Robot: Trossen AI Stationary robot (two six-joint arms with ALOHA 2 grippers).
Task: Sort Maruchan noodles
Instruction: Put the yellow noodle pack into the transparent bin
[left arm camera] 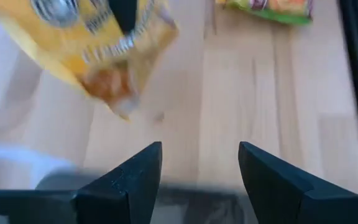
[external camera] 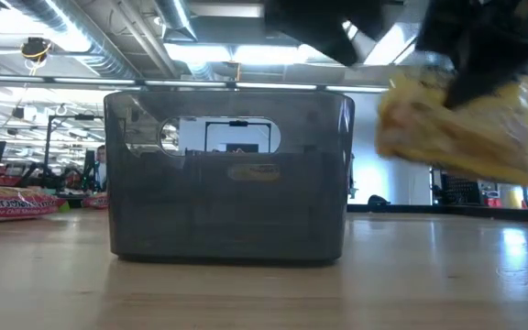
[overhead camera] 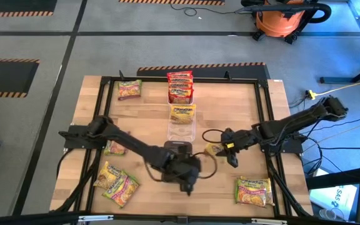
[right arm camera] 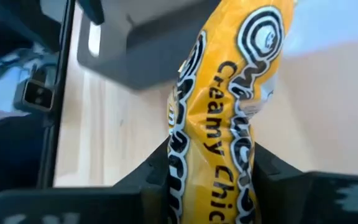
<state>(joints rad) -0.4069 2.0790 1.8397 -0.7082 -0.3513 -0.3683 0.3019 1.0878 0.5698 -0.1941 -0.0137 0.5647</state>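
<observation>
My right gripper point(overhead camera: 226, 150) is shut on a yellow Maruchan packet point(overhead camera: 215, 149) right of the table's middle, above the wood in the low view point(external camera: 461, 128). My left gripper point(overhead camera: 188, 181) hovers open near the middle of the near edge, over the dark bin. It looks toward the yellow packet point(left arm camera: 98, 46). Red-orange packets point(overhead camera: 180, 86) stand in a tray at the far side, and a yellow one point(overhead camera: 183, 113) lies just nearer. Green-and-pink packets lie flat at far left point(overhead camera: 130, 89), left point(overhead camera: 114, 148), near left point(overhead camera: 119, 185) and near right point(overhead camera: 254, 190). My right gripper pinches the yellow packet between its two fingers, which sit on the packet's flat faces point(right arm camera: 194, 168). The packet runs forward past the fingertips, seen edge-on. The fingers come from the table's right, slanting down. The packet is lifted clear of the table and tilted point(external camera: 447, 137).
A dark translucent bin point(external camera: 227, 174) stands on the table in front of the low camera, beside the left arm in the high view point(overhead camera: 179, 147). A clear tray point(overhead camera: 181, 129) sits between it and the yellow packet. A black frame point(overhead camera: 264, 106) borders the table.
</observation>
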